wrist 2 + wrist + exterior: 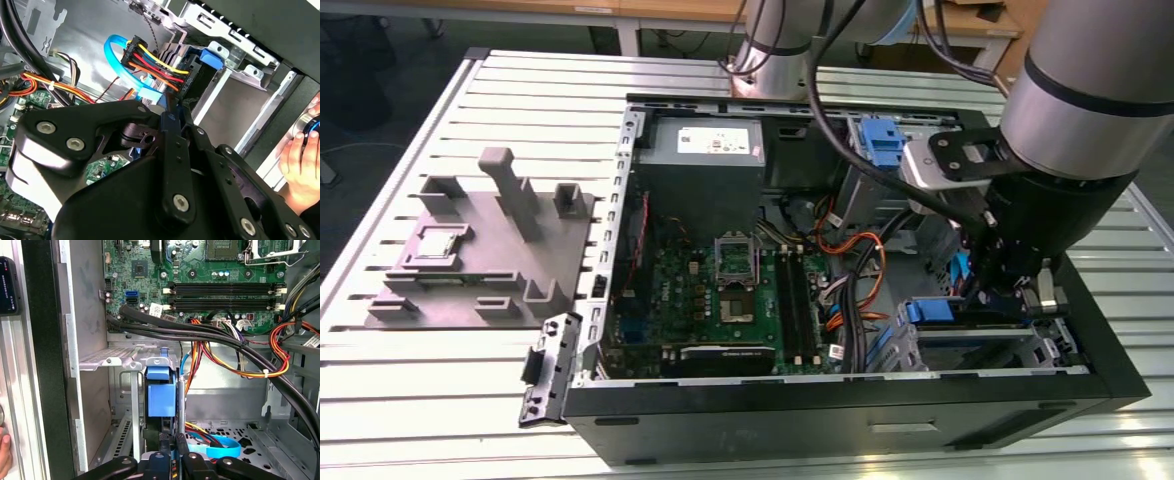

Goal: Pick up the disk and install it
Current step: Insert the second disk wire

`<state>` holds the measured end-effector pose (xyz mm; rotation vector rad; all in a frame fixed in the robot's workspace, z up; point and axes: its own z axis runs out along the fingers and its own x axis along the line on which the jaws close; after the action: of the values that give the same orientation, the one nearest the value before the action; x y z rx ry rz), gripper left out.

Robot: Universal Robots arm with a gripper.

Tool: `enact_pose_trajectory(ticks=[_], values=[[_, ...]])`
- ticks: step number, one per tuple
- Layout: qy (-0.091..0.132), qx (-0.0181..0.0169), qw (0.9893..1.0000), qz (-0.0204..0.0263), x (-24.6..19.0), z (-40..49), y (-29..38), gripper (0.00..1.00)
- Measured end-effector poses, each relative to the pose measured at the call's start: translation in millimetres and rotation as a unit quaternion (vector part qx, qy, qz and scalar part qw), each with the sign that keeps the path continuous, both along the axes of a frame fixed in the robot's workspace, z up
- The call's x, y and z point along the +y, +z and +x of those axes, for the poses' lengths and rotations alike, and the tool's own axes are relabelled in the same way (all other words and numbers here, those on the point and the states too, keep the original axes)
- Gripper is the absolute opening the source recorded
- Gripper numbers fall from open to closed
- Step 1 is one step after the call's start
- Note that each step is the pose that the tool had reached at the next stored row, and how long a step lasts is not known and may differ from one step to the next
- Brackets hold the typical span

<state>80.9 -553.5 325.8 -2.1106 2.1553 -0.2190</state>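
Black two-finger claw point(167, 460) reached down into open black desktop computer case point(854, 400), fingers pressed together on thin blue edge of carrier frame of silver-grey disk point(161, 397), which sat upright in metal drive bay point(125, 362). Green motherboard point(734, 290) lay at nine o'clock of bay in exterior view. Grey plastic stand point(480, 250) stood farther toward nine o'clock, on slatted metal table point(440, 400). Person's hand point(300, 165) rested by case.
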Motion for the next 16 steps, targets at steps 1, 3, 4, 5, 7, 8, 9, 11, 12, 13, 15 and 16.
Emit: enact_pose_trajectory(ticks=[1, 3, 4, 5, 7, 8, 9, 11, 12, 13, 15, 16], values=[[0.000, 0.0000, 1.0000, 0.0000, 0.0, 0.0, -0.3, 0.16], [0.000, 0.0000, 1.0000, 0.0001, -0.1, 0.0, -0.7, 0.16], [0.000, 0.0000, 1.0000, 0.0003, -0.1, 0.0, -0.9, 0.16], [0.000, 0.0000, 1.0000, 0.0004, 0.0, 0.0, -1.0, 0.16], [0.000, 0.0000, 1.0000, 0.0007, 0.0, 0.1, -0.6, 0.16], [0.000, -0.0001, 1.0000, 0.0017, 0.1, 0.1, -0.1, 0.17], [0.000, -0.0001, 1.0000, 0.0014, 0.1, 0.1, 2.4, 0.17], [0.000, 0.0001, 1.0000, 0.0005, 0.0, 0.1, 10.7, 0.23], [0.000, 0.0004, 1.0000, 0.0007, 0.0, 0.0, 14.2, 0.23], [0.000, 0.0007, 1.0000, 0.0007, 0.0, 0.0, 17.4, 0.23], [0.000, 0.0015, 1.0000, 0.0005, 0.0, 0.1, 22.2, 0.23], [0.000, 0.0019, 1.0000, 0.0005, 0.0, 0.1, 22.9, 0.23]])
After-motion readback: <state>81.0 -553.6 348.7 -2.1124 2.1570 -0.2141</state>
